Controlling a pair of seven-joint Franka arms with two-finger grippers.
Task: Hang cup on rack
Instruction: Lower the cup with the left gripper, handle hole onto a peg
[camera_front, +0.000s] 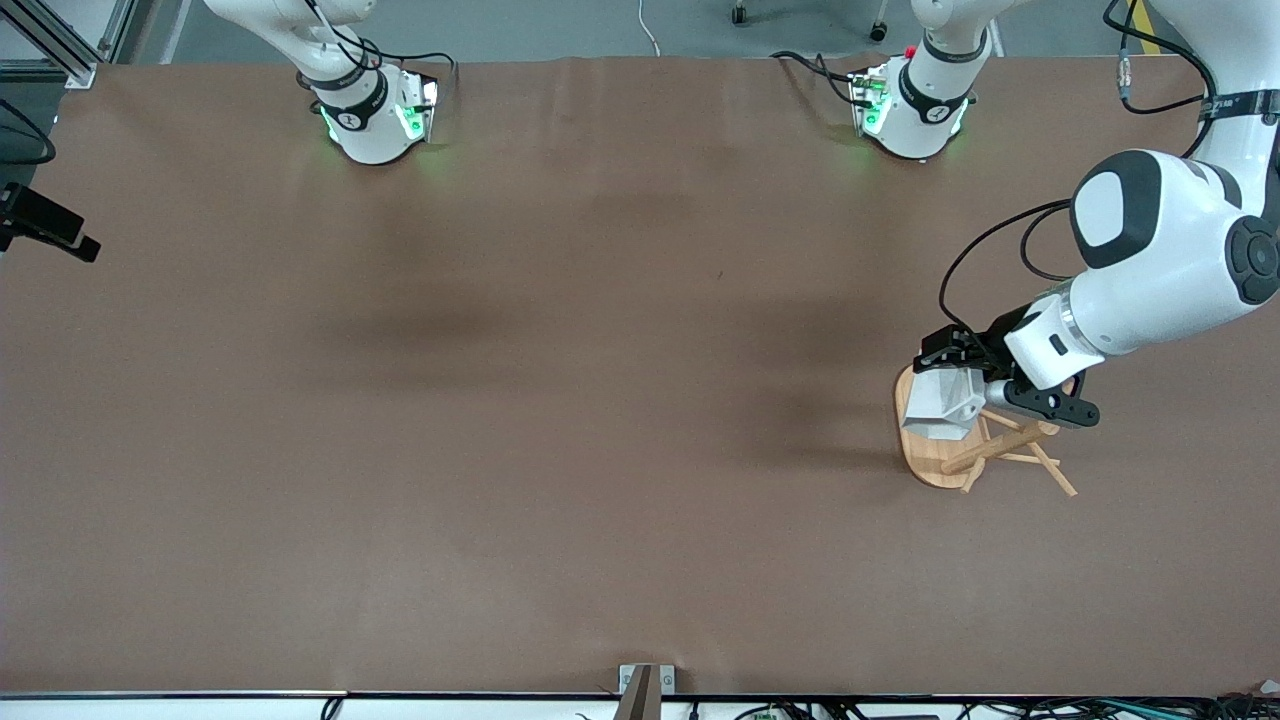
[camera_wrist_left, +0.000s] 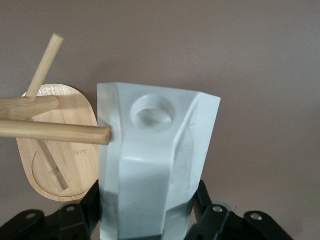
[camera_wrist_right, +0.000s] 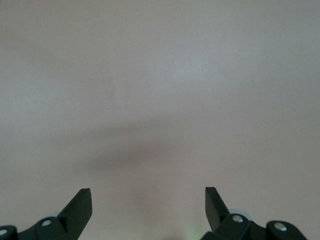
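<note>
**Cup at Peg: Misalignment Risk**

The left claw (camera_front: 975, 392) is clamped on the cup (camera_wrist_left: 155, 165), holding it over the rack (camera_front: 925, 462) base. One peg (camera_wrist_left: 55, 131) tip touches the cup's side wall, beside the handle hole (camera_wrist_left: 152, 111). Advancing now would likely push the rack over. The right claw (camera_wrist_right: 148, 207) waits, spread wide above the worktop (camera_front: 560, 400).

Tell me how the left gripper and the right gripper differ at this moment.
The left gripper is shut on the cup; the right gripper holds nothing, its jaws wide apart. The left gripper is over the rack, with a peg tip at the cup's side, not yet in the handle hole; the right gripper is over bare table. The left arm is working; the right arm waits. Both have black two-finger jaws.
</note>
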